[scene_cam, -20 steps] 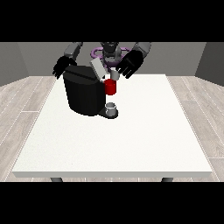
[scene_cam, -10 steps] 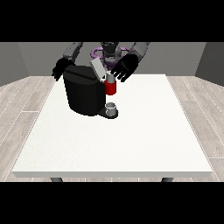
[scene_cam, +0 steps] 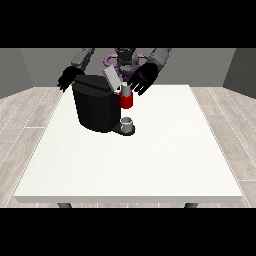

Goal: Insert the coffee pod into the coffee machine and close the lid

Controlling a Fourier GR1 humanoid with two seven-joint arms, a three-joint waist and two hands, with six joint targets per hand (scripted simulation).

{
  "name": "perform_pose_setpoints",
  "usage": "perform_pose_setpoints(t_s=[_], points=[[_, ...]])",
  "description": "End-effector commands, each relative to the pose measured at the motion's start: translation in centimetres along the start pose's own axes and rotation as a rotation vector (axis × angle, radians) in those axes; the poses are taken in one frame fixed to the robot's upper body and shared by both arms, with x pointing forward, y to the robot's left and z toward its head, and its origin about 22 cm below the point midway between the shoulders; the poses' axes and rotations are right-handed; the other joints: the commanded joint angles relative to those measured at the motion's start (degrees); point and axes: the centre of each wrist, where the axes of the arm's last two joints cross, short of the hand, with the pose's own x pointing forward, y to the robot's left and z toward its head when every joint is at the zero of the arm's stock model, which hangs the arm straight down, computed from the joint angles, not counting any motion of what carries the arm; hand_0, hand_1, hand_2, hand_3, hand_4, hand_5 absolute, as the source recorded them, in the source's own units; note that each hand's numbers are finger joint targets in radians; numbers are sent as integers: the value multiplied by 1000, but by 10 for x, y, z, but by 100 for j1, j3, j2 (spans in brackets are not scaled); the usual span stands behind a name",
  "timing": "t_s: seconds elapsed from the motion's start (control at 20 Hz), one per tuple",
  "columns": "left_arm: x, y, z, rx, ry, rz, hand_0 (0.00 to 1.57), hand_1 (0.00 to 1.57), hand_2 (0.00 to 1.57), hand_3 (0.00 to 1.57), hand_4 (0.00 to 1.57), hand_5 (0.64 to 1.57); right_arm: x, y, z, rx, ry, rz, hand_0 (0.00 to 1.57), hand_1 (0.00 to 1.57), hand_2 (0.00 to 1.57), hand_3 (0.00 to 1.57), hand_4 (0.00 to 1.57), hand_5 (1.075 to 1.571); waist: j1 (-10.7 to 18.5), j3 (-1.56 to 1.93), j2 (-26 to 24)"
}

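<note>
Fingers (scene_cam: pixel 136 91) on the hand at the view's right (scene_cam: pixel 142 80) look spread and relaxed, pointing down and toward the camera, with nothing that I can see held between them; they hang just above and behind the red front of the coffee machine (scene_cam: pixel 98 106). On the hand at the view's left (scene_cam: pixel 69 79) I read the fingers as loosely extended too, gripping nothing, and that hand sits beside the machine's upper far corner, apart from it as far as I can judge. I see the black machine standing on the far-left part of the white table (scene_cam: pixel 150 160), near the far edge and well back from the near one. Its grey lid (scene_cam: pixel 113 78) is tilted up, open, between the two hands. Below the lid I see a red piece (scene_cam: pixel 126 101) with a pale top at the machine's front; I take it for the coffee pod or its holder, but I cannot tell which, nor how deep it sits. A small grey cup (scene_cam: pixel 127 123) stands on the machine's base plate directly beneath it. From my side, the table's whole near half and right portion lie open, with wide room out to the right edge and both near corners.
</note>
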Motion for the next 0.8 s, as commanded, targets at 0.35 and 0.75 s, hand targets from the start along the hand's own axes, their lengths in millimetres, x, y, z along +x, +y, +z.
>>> perform_pose_setpoints(t_s=[0.35, 0.75], points=[[-1, -5, -2, -41, 21, 2, 1236, 1236, 1279, 1197, 487, 1571, -3, 1, 2, -15, 35, 11, 0, 0, 0, 0, 415, 1571, 23, -1, -37], [-12, -4, 2, -23, 21, 5, 1204, 1204, 1226, 1089, 463, 1571, -1, 4, 8, 14, 7, 0, 0, 0, 0, 0, 366, 1571, -147, -1, 128]])
